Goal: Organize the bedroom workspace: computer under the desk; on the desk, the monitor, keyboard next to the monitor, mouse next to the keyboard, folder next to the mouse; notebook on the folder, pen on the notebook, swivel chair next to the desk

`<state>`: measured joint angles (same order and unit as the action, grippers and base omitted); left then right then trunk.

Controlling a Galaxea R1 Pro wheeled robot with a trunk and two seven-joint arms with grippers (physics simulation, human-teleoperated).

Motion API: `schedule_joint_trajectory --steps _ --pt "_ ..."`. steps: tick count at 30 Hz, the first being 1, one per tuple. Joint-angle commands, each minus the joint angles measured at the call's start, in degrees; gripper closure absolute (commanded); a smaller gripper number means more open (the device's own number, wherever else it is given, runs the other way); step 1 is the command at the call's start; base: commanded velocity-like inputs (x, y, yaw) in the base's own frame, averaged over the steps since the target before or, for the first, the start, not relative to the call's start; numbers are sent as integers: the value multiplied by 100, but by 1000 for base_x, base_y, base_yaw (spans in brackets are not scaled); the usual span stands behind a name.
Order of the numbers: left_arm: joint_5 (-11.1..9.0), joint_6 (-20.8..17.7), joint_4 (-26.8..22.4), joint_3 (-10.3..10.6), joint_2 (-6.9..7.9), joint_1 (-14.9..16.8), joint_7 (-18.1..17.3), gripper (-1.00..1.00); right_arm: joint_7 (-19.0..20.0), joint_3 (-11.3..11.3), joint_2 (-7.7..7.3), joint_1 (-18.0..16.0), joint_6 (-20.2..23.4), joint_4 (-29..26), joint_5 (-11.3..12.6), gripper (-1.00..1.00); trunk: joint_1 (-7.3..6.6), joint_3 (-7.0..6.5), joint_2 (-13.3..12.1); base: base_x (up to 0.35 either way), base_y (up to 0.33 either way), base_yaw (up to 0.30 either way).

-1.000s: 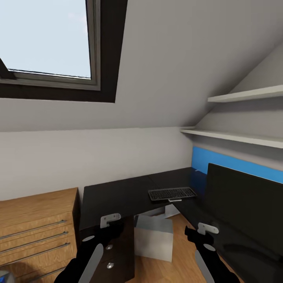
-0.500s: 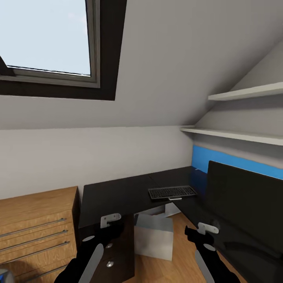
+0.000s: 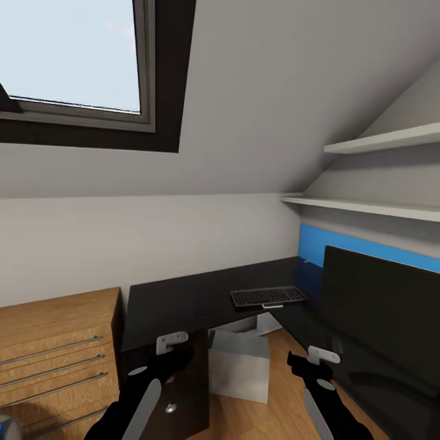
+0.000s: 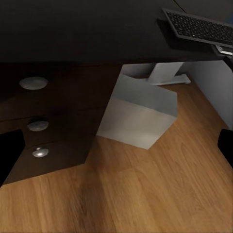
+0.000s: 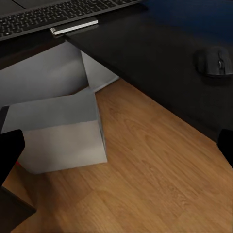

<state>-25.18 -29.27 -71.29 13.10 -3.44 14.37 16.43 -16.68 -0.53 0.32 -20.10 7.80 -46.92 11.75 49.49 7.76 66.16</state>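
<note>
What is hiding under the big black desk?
Under the long glossy black desk stands a plain light grey box-shaped computer tower on the wood plank floor. Behind it shows a pale desk support. The space further back is covered by the desktop.

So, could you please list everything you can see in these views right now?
desk: one, black, along the walls, silver drawer knobs
keyboard: one, dark grey, on the desk
monitor: one, black, on the desk's right wing
mouse: one, dark, on the desk
computer: one, light grey, on the floor under the desk
wooden drawer chest: one, left of the desk
wall shelves: two, white
skylight: one, dark-framed
left tool: open, empty
right tool: open, empty
</note>
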Motion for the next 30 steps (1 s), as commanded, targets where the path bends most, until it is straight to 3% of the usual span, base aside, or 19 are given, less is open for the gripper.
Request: schedule_joint_trajectory --steps 1,30 --pt "-62 -15 -8 8 1 5 54 -100 -28 -7 1 -3 28 -9 28 -100 23 27 48 0 0 0" --pt "-61 -17 -8 8 1 5 54 -100 -28 -17 3 -3 28 -9 29 -100 660 548 1211 0 0 0"
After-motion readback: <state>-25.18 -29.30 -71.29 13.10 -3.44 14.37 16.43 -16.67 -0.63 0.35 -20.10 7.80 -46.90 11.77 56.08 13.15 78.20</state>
